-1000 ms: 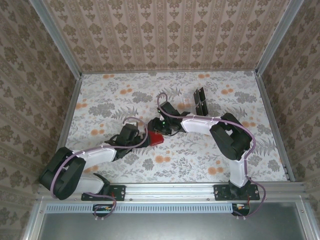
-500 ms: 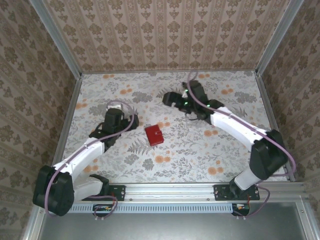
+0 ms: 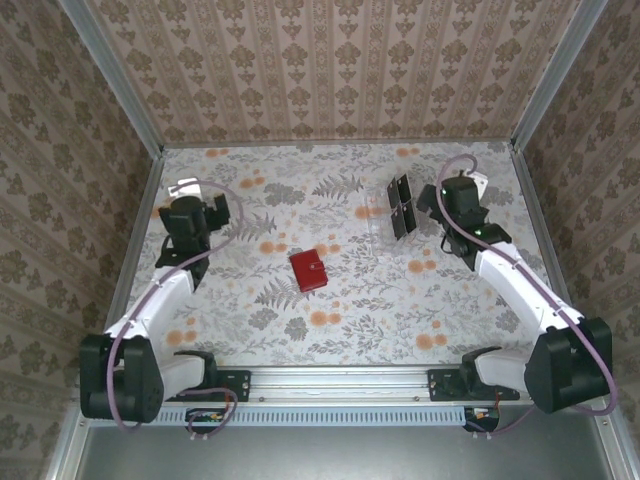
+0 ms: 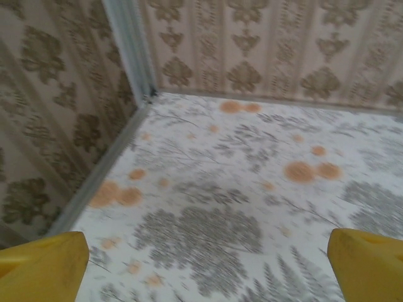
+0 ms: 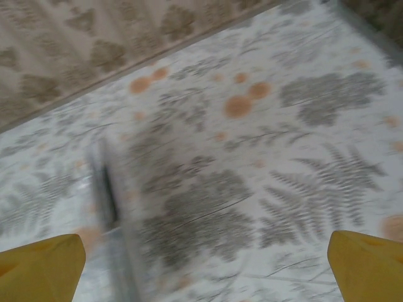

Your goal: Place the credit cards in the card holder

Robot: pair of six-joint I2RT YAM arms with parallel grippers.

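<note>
The card holder (image 3: pixel 309 270), a small red wallet, lies folded shut on the floral table near the middle, with neither gripper touching it. Dark credit cards (image 3: pixel 401 205) stand in a clear slotted rack (image 3: pixel 372 214) at the back right. My right gripper (image 3: pixel 432 196) hangs just right of those cards, open and empty; its wrist view shows the yellow fingertips (image 5: pixel 41 267) far apart over the table, and a blurred dark card edge (image 5: pixel 107 189) at the left. My left gripper (image 3: pixel 222 207) is at the far left, open and empty (image 4: pixel 208 270).
Patterned walls with metal corner posts (image 4: pixel 129 47) enclose the table on three sides. The left gripper is near the left wall (image 3: pixel 135 250). The arm bases sit on the rail (image 3: pixel 340 385) at the near edge.
Both arms have drawn back from the wallet, the left to the far left and the right to the back right beside the rack. The right gripper has opened. The wallet stays on the table.
</note>
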